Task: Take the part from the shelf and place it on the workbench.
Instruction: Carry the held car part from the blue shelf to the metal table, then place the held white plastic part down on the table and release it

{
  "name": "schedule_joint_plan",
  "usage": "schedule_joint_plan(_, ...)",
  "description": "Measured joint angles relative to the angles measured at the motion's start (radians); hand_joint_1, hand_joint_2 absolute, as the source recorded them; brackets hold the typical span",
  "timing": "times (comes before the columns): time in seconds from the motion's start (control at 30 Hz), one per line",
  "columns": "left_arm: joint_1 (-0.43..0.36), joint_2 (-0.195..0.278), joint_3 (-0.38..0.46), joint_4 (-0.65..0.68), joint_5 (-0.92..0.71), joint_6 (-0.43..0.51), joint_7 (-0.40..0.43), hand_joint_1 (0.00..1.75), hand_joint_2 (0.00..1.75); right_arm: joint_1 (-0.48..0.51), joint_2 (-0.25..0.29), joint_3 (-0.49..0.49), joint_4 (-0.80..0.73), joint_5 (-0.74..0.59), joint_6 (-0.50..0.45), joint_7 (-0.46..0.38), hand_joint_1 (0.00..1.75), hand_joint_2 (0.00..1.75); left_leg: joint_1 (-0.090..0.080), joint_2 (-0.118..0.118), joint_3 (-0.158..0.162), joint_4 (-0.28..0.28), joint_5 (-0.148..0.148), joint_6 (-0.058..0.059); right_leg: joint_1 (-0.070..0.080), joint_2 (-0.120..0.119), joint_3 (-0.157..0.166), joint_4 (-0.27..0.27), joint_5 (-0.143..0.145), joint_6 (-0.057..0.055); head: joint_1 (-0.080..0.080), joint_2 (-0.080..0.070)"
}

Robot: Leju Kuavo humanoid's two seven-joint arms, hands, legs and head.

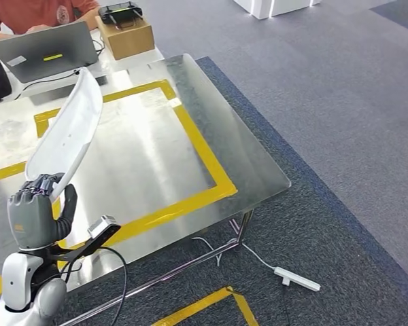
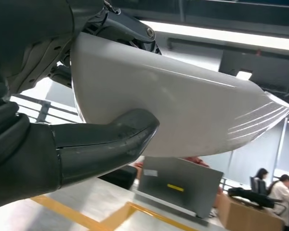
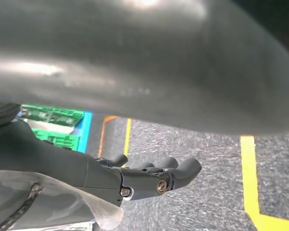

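Over the near-left corner of the steel workbench (image 1: 202,102), we grip the white curved part (image 1: 66,132) in our left hand (image 1: 37,210), thumb (image 2: 110,139) pressed to its shell, holding it tilted above the yellow-taped surface. Our right hand (image 3: 150,178) hangs over carpet, fingers extended, holding nothing.

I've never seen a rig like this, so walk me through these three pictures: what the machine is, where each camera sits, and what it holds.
It is a humanoid robot with two arms. The head view looks down on a shiny metal workbench marked with yellow tape. The left hand grips a curved white part, raised above the bench. A laptop and cardboard box sit at the far end. The left wrist camera sees that part from below. The right wrist camera shows the right hand, open and holding nothing, over grey carpet.
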Motion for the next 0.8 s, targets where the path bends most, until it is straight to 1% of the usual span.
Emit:
schedule_joint_plan(0.03, 0.000, 0.001, 0.000, 0.000, -0.001, 0.000, 0.001, 1.75, 1.75, -0.001, 0.000, 0.000, 0.000, 0.000, 0.000, 0.000, 0.00, 0.00, 0.002, -0.011, 0.001, -0.003, 0.001, 0.006, -0.001, 0.001, 0.001, 0.004, -0.007, 0.006, 0.001, 0.000)
schedule_joint_plan(0.07, -0.001, 0.001, 0.000, 0.000, -0.002, 0.000, 0.001, 1.75, 1.75, -0.002, 0.000, 0.000, 0.000, 0.000, 0.000, -0.001, 0.00, 0.00, 0.005, -0.023, 0.002, -0.005, 0.003, 0.012, -0.003, 0.016, -0.005, 0.020, -0.021, 0.011, 0.002, 0.000)
schedule_joint_plan(0.1, -0.003, 0.002, 0.000, 0.000, -0.002, 0.000, 0.001, 1.75, 1.75, -0.003, 0.000, 0.001, 0.000, 0.000, 0.000, -0.003, 0.00, 0.00, 0.008, -0.033, 0.004, -0.007, 0.005, 0.018, -0.005, 0.041, -0.022, 0.057, -0.044, 0.015, 0.005, 0.000)
schedule_joint_plan(0.13, -0.005, 0.002, 0.000, 0.001, -0.003, 0.000, 0.002, 1.75, 1.75, -0.002, 0.000, 0.001, 0.000, 0.000, 0.000, -0.004, 0.00, 0.00, 0.010, -0.043, 0.004, -0.008, 0.006, 0.022, -0.007, 0.071, -0.051, 0.116, -0.075, 0.018, 0.008, 0.000)
schedule_joint_plan(0.17, -0.006, 0.002, 0.000, 0.001, -0.004, 0.000, 0.002, 1.75, 1.75, -0.001, 0.000, 0.001, 0.000, 0.000, 0.000, -0.005, 0.00, 0.00, 0.011, -0.054, 0.002, -0.008, 0.006, 0.025, -0.008, 0.092, -0.087, 0.189, -0.107, 0.019, 0.011, 0.000)
schedule_joint_plan(0.2, -0.006, 0.002, 0.000, 0.002, -0.004, 0.000, 0.002, 1.75, 1.75, 0.001, 0.000, 0.001, 0.000, 0.000, 0.000, -0.006, 0.00, 0.00, 0.010, -0.066, 0.002, -0.008, 0.007, 0.026, -0.009, 0.102, -0.123, 0.256, -0.129, 0.021, 0.012, 0.000)
schedule_joint_plan(0.23, -0.005, 0.002, 0.000, 0.002, -0.005, 0.000, 0.003, 1.75, 1.75, 0.003, 0.000, 0.001, 0.000, 0.000, 0.000, -0.006, 0.00, 0.00, 0.010, -0.080, 0.002, -0.007, 0.007, 0.026, -0.009, 0.106, -0.147, 0.296, -0.134, 0.021, 0.012, 0.000)
schedule_joint_plan(0.27, -0.005, 0.002, 0.000, 0.003, -0.005, 0.000, 0.003, 1.75, 1.75, 0.004, 0.000, 0.001, 0.000, 0.000, 0.000, -0.006, 0.00, 0.00, 0.010, -0.094, 0.002, -0.007, 0.007, 0.026, -0.009, 0.109, -0.154, 0.297, -0.118, 0.021, 0.012, 0.000)
schedule_joint_plan(0.3, -0.004, 0.002, 0.000, 0.003, -0.005, 0.000, 0.003, 1.75, 1.75, 0.004, 0.000, 0.001, 0.000, 0.000, 0.000, -0.006, 0.00, 0.00, 0.011, -0.108, 0.003, -0.006, 0.006, 0.025, -0.010, 0.113, -0.141, 0.255, -0.082, 0.019, 0.012, 0.000)
schedule_joint_plan(0.33, -0.004, 0.002, 0.000, 0.003, -0.005, 0.000, 0.003, 1.75, 1.75, 0.004, 0.000, 0.001, 0.000, 0.000, 0.000, -0.006, 0.00, 0.00, 0.011, -0.121, 0.005, -0.005, 0.005, 0.024, -0.011, 0.125, -0.112, 0.184, -0.038, 0.017, 0.012, 0.000)
schedule_joint_plan(0.37, -0.005, 0.002, 0.000, 0.003, -0.005, 0.000, 0.004, 1.75, 1.75, 0.004, 0.000, 0.001, 0.000, 0.000, 0.000, -0.006, 0.00, 0.00, 0.010, -0.133, 0.004, -0.003, 0.005, 0.021, -0.013, 0.148, -0.083, 0.114, -0.007, 0.015, 0.012, 0.000)
schedule_joint_plan(0.4, -0.005, 0.002, 0.000, 0.003, -0.006, 0.000, 0.004, 1.75, 1.75, 0.003, 0.000, 0.001, 0.000, 0.000, 0.000, -0.006, 0.00, 0.00, 0.010, -0.144, 0.002, -0.001, 0.004, 0.017, -0.015, 0.168, -0.057, 0.058, 0.012, 0.012, 0.012, 0.000)
schedule_joint_plan(0.43, -0.006, 0.002, 0.000, 0.004, -0.006, 0.000, 0.004, 1.75, 1.75, 0.003, 0.000, 0.001, 0.000, 0.000, 0.000, -0.006, 0.00, 0.00, 0.011, -0.155, -0.002, 0.001, 0.005, 0.011, -0.016, 0.183, -0.041, 0.026, 0.017, 0.009, 0.011, 0.000)
schedule_joint_plan(0.47, -0.005, 0.002, 0.000, 0.004, -0.007, 0.000, 0.005, 1.75, 1.75, 0.003, 0.000, 0.001, 0.000, 0.000, 0.000, -0.007, 0.00, 0.00, 0.013, -0.165, -0.007, 0.001, 0.008, 0.004, -0.015, 0.187, -0.035, 0.018, 0.013, 0.007, 0.011, 0.000)
schedule_joint_plan(0.5, -0.004, 0.002, 0.000, 0.004, -0.007, 0.000, 0.005, 1.75, 1.75, 0.002, 0.000, 0.001, 0.000, 0.000, 0.000, -0.007, 0.00, 0.00, 0.015, -0.176, -0.011, 0.001, 0.010, -0.003, -0.015, 0.178, -0.032, 0.015, 0.014, 0.003, 0.011, 0.000)
schedule_joint_plan(0.53, -0.003, 0.003, 0.001, 0.003, -0.008, 0.000, 0.006, 1.75, 1.75, 0.002, 0.000, 0.001, 0.000, 0.000, -0.001, -0.007, 0.00, 0.00, 0.016, -0.180, -0.014, 0.002, 0.010, -0.009, -0.015, 0.167, -0.031, 0.013, 0.016, -0.002, 0.011, 0.000)
schedule_joint_plan(0.57, -0.001, 0.003, 0.001, 0.003, -0.008, 0.000, 0.007, 1.75, 1.75, 0.002, 0.001, 0.001, 0.000, 0.000, -0.001, -0.007, 0.00, 0.00, 0.015, -0.168, -0.019, 0.012, 0.002, -0.014, -0.017, 0.155, -0.028, 0.010, 0.017, -0.009, 0.009, 0.000)
schedule_joint_plan(0.6, -0.002, 0.004, 0.001, 0.003, -0.008, 0.000, 0.008, 1.75, 1.75, 0.002, 0.001, 0.001, 0.000, 0.000, -0.002, -0.007, 0.00, 0.00, 0.013, -0.145, -0.032, 0.041, -0.017, -0.019, -0.018, 0.142, -0.025, 0.006, 0.018, -0.015, 0.006, 0.000)
schedule_joint_plan(0.63, -0.002, 0.005, 0.001, 0.003, -0.009, 0.000, 0.009, 1.75, 1.75, 0.003, 0.001, 0.001, 0.000, 0.000, -0.002, -0.008, 0.00, 0.00, 0.013, -0.114, -0.054, 0.091, -0.045, -0.023, -0.018, 0.128, -0.023, 0.004, 0.018, -0.020, 0.003, 0.000)
schedule_joint_plan(0.67, -0.003, 0.005, 0.001, 0.003, -0.010, -0.001, 0.010, 1.75, 1.75, 0.003, 0.001, 0.001, 0.000, 0.000, -0.002, -0.008, 0.00, 0.00, 0.013, -0.088, -0.085, 0.157, -0.077, -0.027, -0.017, 0.115, -0.022, 0.004, 0.016, -0.025, 0.000, 0.000)
schedule_joint_plan(0.7, -0.002, 0.005, 0.001, 0.003, -0.011, -0.001, 0.011, 1.75, 1.75, 0.005, 0.001, 0.001, 0.000, 0.000, -0.002, -0.009, 0.00, 0.00, 0.014, -0.074, -0.117, 0.224, -0.105, -0.031, -0.016, 0.101, -0.022, 0.004, 0.015, -0.027, 0.000, 0.000)
schedule_joint_plan(0.73, -0.001, 0.006, 0.001, 0.003, -0.012, -0.002, 0.012, 1.75, 1.75, 0.005, 0.001, 0.001, 0.000, 0.000, -0.002, -0.009, 0.00, 0.00, 0.016, -0.067, -0.139, 0.271, -0.118, -0.034, -0.016, 0.087, -0.021, 0.004, 0.013, -0.028, 0.000, 0.000)
schedule_joint_plan(0.77, 0.001, 0.006, 0.001, 0.004, -0.014, -0.002, 0.013, 1.75, 1.75, 0.006, 0.001, 0.001, 0.000, 0.000, -0.002, -0.009, 0.00, 0.00, 0.017, -0.064, -0.144, 0.284, -0.112, -0.035, -0.015, 0.074, -0.019, 0.004, 0.011, -0.028, 0.000, 0.000)
schedule_joint_plan(0.8, 0.002, 0.007, 0.001, 0.004, -0.015, -0.002, 0.014, 1.75, 1.75, 0.006, 0.001, 0.001, 0.000, 0.000, -0.002, -0.009, 0.00, 0.00, 0.017, -0.060, -0.129, 0.256, -0.088, -0.034, -0.015, 0.061, -0.016, 0.005, 0.008, -0.027, 0.000, 0.000)
